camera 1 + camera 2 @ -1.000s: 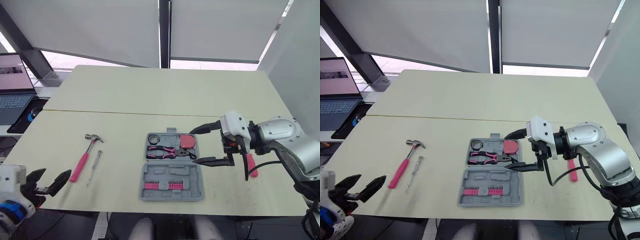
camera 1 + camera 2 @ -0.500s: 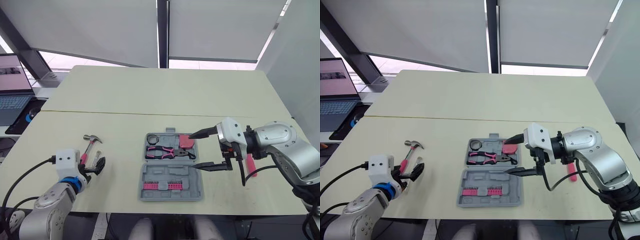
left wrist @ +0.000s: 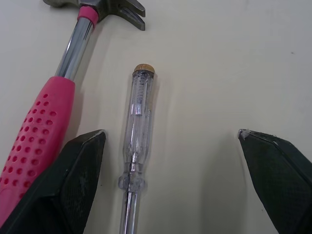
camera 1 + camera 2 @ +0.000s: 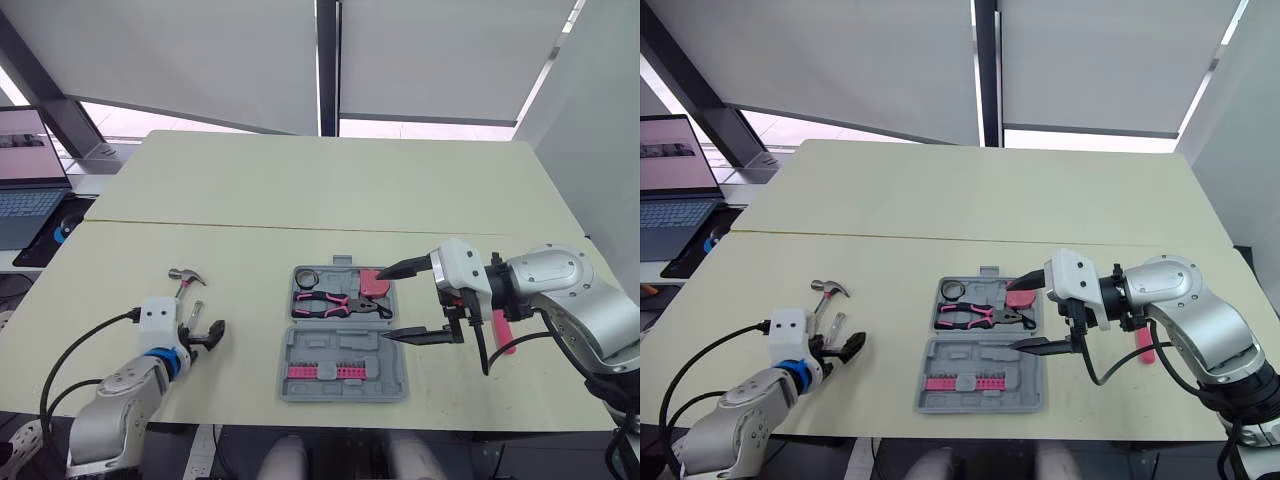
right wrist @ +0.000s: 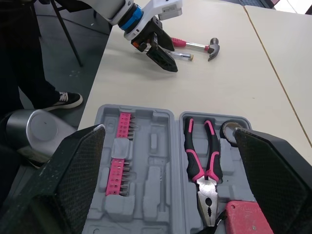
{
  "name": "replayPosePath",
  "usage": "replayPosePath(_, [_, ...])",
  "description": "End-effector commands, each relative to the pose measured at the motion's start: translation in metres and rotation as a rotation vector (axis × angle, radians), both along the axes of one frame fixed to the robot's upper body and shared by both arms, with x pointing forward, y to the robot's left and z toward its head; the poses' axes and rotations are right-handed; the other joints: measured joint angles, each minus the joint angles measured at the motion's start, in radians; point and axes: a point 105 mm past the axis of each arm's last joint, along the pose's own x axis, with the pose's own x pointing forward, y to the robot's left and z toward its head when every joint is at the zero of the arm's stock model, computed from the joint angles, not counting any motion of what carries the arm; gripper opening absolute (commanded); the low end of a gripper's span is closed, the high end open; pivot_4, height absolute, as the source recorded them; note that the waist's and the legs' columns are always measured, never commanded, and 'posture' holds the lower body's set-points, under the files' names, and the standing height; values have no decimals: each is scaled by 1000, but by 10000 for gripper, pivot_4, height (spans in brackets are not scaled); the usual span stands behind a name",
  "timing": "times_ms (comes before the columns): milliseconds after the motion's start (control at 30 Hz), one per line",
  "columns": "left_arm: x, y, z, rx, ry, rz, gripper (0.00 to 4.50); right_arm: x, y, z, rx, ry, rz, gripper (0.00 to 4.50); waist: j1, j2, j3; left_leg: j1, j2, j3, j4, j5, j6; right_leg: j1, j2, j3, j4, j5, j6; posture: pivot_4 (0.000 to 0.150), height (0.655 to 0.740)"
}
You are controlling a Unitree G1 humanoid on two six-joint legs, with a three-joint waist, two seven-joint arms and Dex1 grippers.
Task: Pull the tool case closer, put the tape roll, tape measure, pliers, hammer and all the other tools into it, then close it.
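Left wrist view: left hand (image 3: 170, 136) spread open, straddling the clear screwdriver (image 3: 136, 131) on the surface (image 3: 204, 58) beside the hammer (image 3: 46, 117) — judged light, stiff, slick, prone to rolling; grip mid-handle. Right hand (image 4: 387, 305) open, empty, at the tool case (image 4: 390, 385) edge

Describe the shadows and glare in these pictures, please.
Left wrist view: the hammer and the clear screwdriver cast soft shadows on the table; the hammer's steel shaft gleams. Left eye view: bright daylight shows under the blinds.
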Motion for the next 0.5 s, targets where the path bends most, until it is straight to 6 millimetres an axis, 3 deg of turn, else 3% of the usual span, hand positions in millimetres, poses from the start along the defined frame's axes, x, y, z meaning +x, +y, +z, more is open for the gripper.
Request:
replayPosePath(33, [2, 3, -4, 26, 27, 0, 43158, -5, 2, 4, -1, -28, 19, 44869, 0, 0, 0, 0, 0, 0, 0, 0, 0, 0, 0, 0, 0, 0, 0, 1500, 7400])
replayPosePath(133, [0, 4, -8, 23, 56, 2, 37084, -5, 2, 4, -3, -30, 19, 45000, 0, 0, 0, 0, 0, 0, 0, 0, 0, 0, 0, 0, 0, 0, 0, 1500, 7400])
replayPosePath(300, [-2, 1, -10, -14, 67, 18, 21449, -5, 2, 5, -2, -35, 17, 45000, 0, 1, 0, 0, 0, 0, 0, 0, 0, 0, 0, 0, 0, 0, 0, 1500, 7400])
replayPosePath(500, [-1, -19, -3, -30, 39, -4, 3294, -5, 4, 4, 2, -34, 12, 45000, 1, 1, 0, 0, 0, 0, 0, 0, 0, 0, -1, 0, 0, 0, 0, 1500, 7400])
